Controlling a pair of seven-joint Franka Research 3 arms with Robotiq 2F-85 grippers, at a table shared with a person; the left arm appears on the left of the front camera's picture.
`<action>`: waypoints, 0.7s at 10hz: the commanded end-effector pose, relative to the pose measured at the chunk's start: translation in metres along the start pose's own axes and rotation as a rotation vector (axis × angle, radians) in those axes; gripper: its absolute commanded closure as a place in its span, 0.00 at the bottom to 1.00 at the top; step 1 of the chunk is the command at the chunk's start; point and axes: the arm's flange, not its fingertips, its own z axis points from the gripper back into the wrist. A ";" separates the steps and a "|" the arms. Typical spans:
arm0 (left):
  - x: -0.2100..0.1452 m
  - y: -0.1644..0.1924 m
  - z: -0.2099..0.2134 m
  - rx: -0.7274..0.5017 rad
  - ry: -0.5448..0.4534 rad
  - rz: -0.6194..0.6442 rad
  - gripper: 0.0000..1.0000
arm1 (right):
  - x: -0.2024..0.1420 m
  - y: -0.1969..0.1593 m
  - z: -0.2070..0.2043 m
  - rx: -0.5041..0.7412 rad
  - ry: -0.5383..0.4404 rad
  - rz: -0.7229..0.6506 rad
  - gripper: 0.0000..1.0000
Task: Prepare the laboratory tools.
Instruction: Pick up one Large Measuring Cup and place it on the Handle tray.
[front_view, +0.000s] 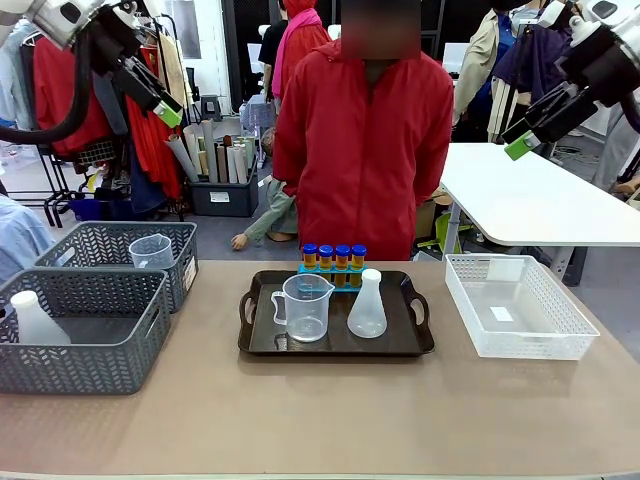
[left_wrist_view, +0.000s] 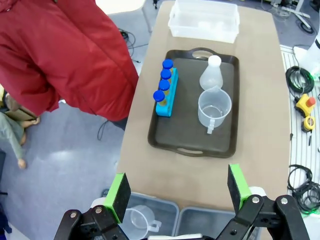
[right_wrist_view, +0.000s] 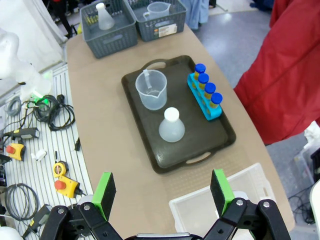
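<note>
A tan counter (front_view: 320, 410) spans the lower half of the front view; behind it stands a person in a red jacket (front_view: 362, 140), with clothing racks at upper left and a white table (front_view: 540, 195) at right. At the centre of the frame lies a dark brown tray (front_view: 336, 345) with handles at both ends. On it, left of centre, stands a clear beaker (front_view: 305, 307), upright, handle toward the frame's left; just beside it, to the right, stands a translucent flask (front_view: 367, 306) with a white cap. Along the tray's far edge a blue rack (front_view: 332, 268) holds four tubes (front_view: 334, 256) in a row — yellow-orange bodies, blue caps, all upright.

At lower left sit two grey baskets side by side: the near basket (front_view: 80, 345) contains a second flask (front_view: 35, 320), the far basket (front_view: 125, 255) a second beaker (front_view: 152, 251). At the right of the frame a white basket (front_view: 518, 306) stands close beside the tray.

The left end effector (front_view: 165, 108) hangs high at upper left, the right end effector (front_view: 522, 140) high at upper right — both well above the counter. In the left wrist view the left end effector (left_wrist_view: 177, 192) shows its green pads (left_wrist_view: 118, 196) set wide with nothing between them; in the right wrist view the right end effector (right_wrist_view: 162, 192) likewise stands wide and holds nothing, the tray lying beyond it at mid-frame.
</note>
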 end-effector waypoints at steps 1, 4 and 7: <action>-0.009 -0.007 0.002 -0.001 -0.027 -0.029 0.00 | 0.001 0.001 0.000 0.001 -0.008 0.011 0.00; -0.001 0.000 0.000 0.001 0.000 -0.003 0.00 | 0.001 0.001 0.000 0.001 -0.008 0.011 0.00; -0.001 0.000 0.000 0.001 0.000 -0.003 0.00 | 0.001 0.001 0.000 0.001 -0.008 0.011 0.00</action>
